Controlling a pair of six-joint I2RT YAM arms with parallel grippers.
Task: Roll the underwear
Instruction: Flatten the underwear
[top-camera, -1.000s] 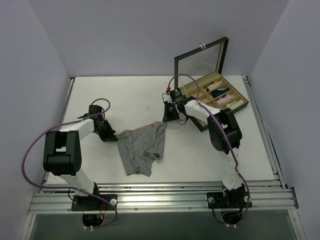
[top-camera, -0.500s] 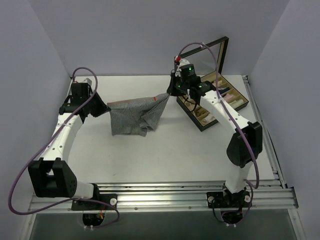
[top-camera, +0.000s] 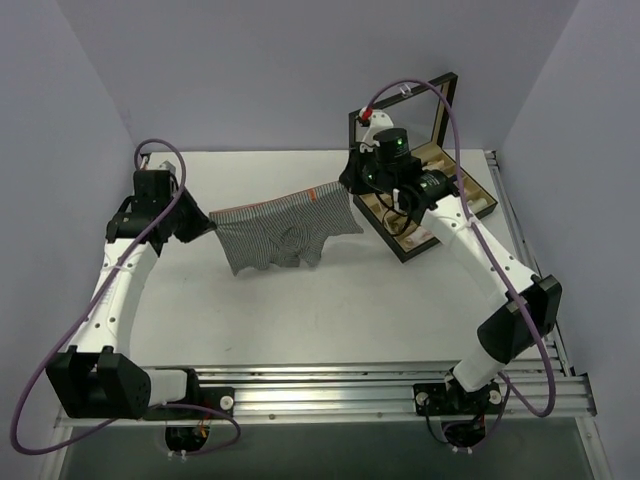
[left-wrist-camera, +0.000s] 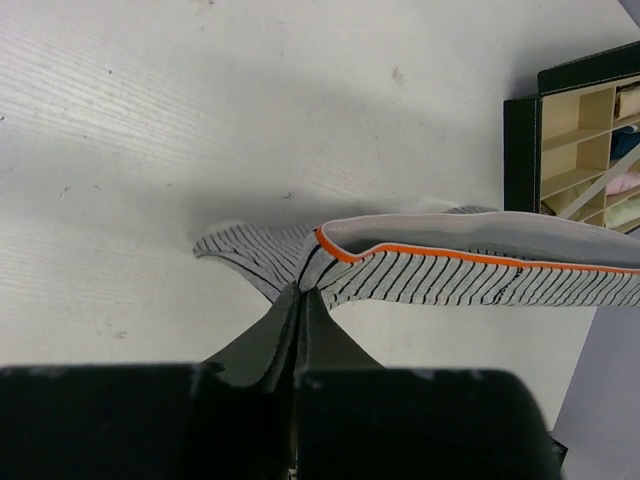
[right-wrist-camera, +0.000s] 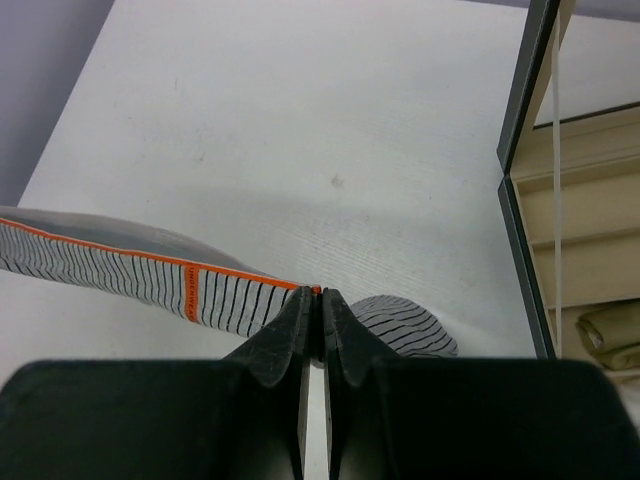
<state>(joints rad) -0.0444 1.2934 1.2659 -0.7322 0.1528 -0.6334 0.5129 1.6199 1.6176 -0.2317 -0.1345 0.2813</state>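
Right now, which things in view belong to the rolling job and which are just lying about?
In the job:
- underwear, stretched between the arms
- left gripper, shut on one waistband corner
- right gripper, shut on the other corner

Lying about:
- compartment box, lid up
- rolled garments inside it
- table

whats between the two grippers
The underwear, stretched from the left gripper to the right gripper, both pinching its waistband; the top view shows it.

The underwear (top-camera: 285, 230) spans left claw (top-camera: 205, 222) to right claw (top-camera: 348, 185), apparently above the table (top-camera: 330, 310).
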